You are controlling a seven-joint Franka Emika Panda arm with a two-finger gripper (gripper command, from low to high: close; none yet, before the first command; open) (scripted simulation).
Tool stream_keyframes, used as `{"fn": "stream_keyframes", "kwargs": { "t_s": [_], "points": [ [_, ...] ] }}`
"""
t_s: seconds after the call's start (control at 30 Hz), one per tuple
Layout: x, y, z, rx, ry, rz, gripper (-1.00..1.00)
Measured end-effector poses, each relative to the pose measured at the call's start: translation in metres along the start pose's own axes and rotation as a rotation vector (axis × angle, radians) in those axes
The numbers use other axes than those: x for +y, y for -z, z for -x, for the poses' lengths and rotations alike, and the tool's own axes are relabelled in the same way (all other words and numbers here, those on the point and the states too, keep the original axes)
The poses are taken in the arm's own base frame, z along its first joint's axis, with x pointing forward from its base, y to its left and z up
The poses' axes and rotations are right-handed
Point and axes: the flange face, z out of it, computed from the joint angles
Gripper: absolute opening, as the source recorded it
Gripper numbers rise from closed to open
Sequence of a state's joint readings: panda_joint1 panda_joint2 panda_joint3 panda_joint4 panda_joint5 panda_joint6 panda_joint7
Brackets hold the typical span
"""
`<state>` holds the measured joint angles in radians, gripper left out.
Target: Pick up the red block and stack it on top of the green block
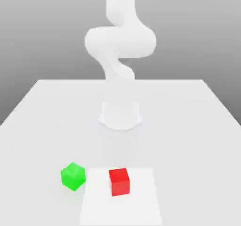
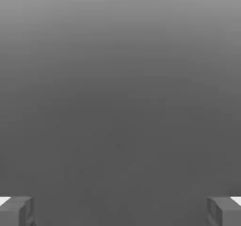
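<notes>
White table (image 1: 42, 121), brighter white square patch (image 1: 141, 201) near its front edge — grey backdrop

The red block (image 1: 119, 181) is a small cube resting flat on the white surface (image 1: 188, 126), upright. The green block (image 1: 73, 175), a cube of similar size, sits near it toward the exterior view's left, turned corner-forward. They do not touch.

We saw the gripper (image 2: 120, 211) against a plain grey backdrop that darkened toward the fingers. Its two grey fingertips (image 2: 19, 211) stood wide apart at opposite edges, nothing between them, each with a white patch on its outer corner.
</notes>
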<state>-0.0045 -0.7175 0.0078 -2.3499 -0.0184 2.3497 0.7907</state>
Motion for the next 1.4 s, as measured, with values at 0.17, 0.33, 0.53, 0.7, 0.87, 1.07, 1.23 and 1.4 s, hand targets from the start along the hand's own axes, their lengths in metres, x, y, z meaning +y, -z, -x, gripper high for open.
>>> {"fn": "stream_keyframes", "kwargs": {
  "t_s": [0.17,0.33,0.53,0.7,0.87,1.07,1.23,1.4],
  "points": [
    [0.028,-0.128,0.031,-0.124,0.060,0.149,0.00],
    [0.078,-0.228,0.079,-0.261,0.110,0.270,0.00],
    [0.155,-0.313,0.155,-0.445,0.158,0.386,0.00],
    [0.207,-0.355,0.212,-0.560,0.179,0.437,0.00],
    [0.231,-0.390,0.238,-0.567,0.180,0.441,-1.00],
    [0.234,-0.393,0.240,-0.567,0.180,0.441,-1.00],
    [0.216,-0.367,0.222,-0.567,0.179,0.440,-1.00],
    [0.222,-0.339,0.190,-0.529,0.046,0.486,-1.00]
  ]
}}
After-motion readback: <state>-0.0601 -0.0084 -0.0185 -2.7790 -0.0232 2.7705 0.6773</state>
